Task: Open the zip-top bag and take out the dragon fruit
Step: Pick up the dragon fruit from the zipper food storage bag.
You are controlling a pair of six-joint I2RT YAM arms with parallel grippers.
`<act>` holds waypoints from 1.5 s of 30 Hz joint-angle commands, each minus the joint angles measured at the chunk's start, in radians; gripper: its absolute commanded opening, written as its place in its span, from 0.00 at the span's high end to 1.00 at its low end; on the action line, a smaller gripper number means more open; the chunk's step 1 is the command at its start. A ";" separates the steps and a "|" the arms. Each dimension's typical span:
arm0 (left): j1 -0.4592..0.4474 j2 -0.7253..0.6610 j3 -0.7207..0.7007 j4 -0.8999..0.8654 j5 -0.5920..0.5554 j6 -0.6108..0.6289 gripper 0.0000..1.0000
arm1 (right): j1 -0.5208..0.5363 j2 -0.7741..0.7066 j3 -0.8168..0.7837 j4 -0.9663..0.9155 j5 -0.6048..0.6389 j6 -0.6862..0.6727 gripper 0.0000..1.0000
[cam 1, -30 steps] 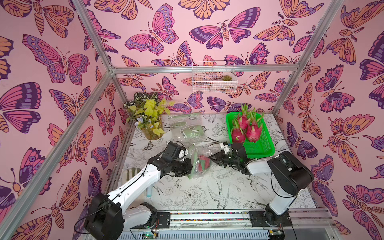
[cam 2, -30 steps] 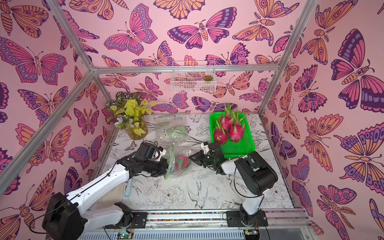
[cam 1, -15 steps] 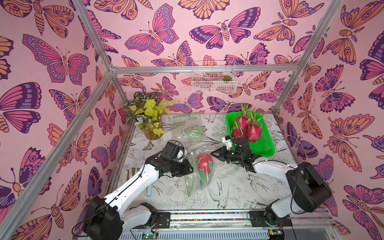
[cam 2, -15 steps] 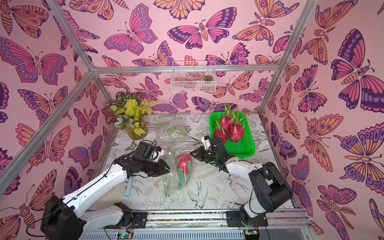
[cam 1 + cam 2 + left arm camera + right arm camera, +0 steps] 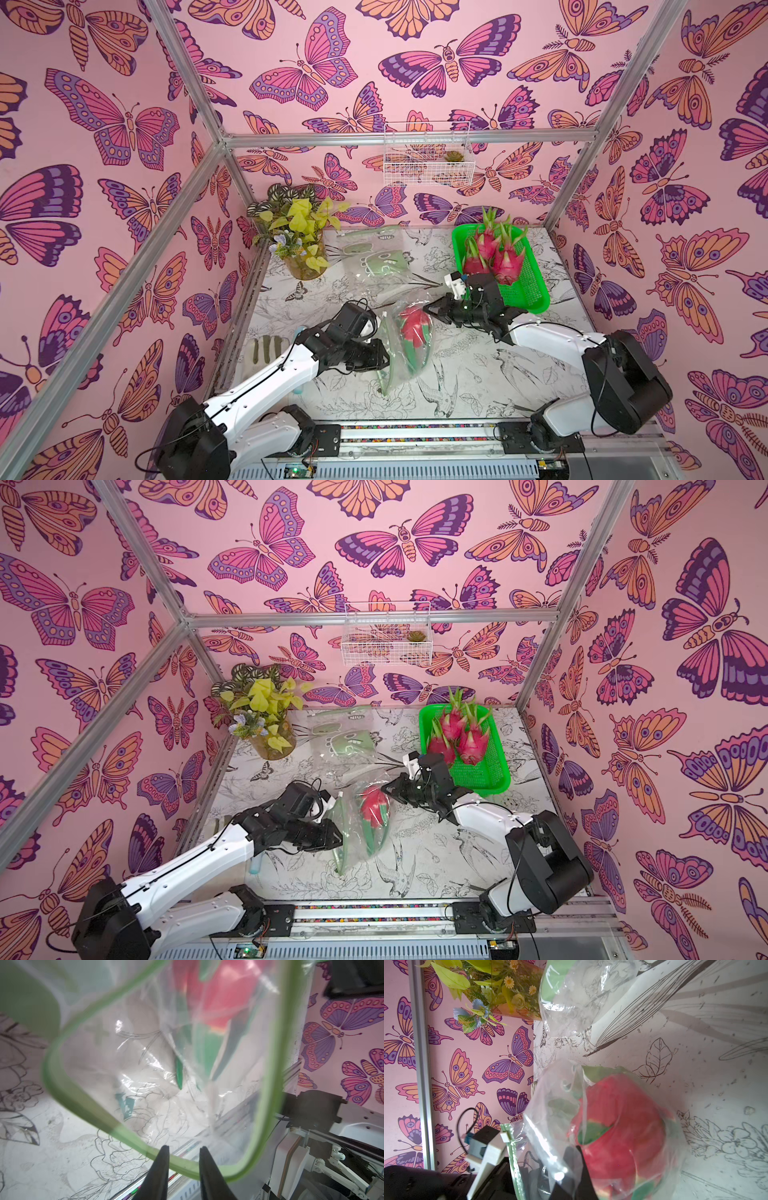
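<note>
Dragon fruit (image 5: 415, 328), bagged, sits between parted left tool (image 5: 184, 1149) and right tool (image 5: 428, 311) pinching the bag (image 5: 392, 357).

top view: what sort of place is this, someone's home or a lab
Probably a staged robot test booth, not a home: aluminium frame hung with butterfly wallpaper, a left arm and right arm on a base rail, a potted plant.

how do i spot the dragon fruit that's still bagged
On the table, between the two arms in front of the green tray, is a clear zip-top bag. The dragon fruit inside is redder than the three bare pink ones in the tray.
</note>
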 commanded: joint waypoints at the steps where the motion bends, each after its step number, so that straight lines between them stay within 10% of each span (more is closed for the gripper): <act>1: 0.030 -0.054 -0.086 0.129 -0.026 -0.038 0.65 | 0.010 -0.070 0.071 -0.091 0.009 -0.051 1.00; 28: -0.059 0.365 -0.146 0.741 0.061 -0.088 0.53 | 0.010 -0.117 0.014 -0.261 0.121 -0.136 1.00; 45: -0.108 0.486 -0.119 0.843 0.092 -0.091 0.73 | 0.010 -0.145 -0.078 -0.283 0.159 -0.131 1.00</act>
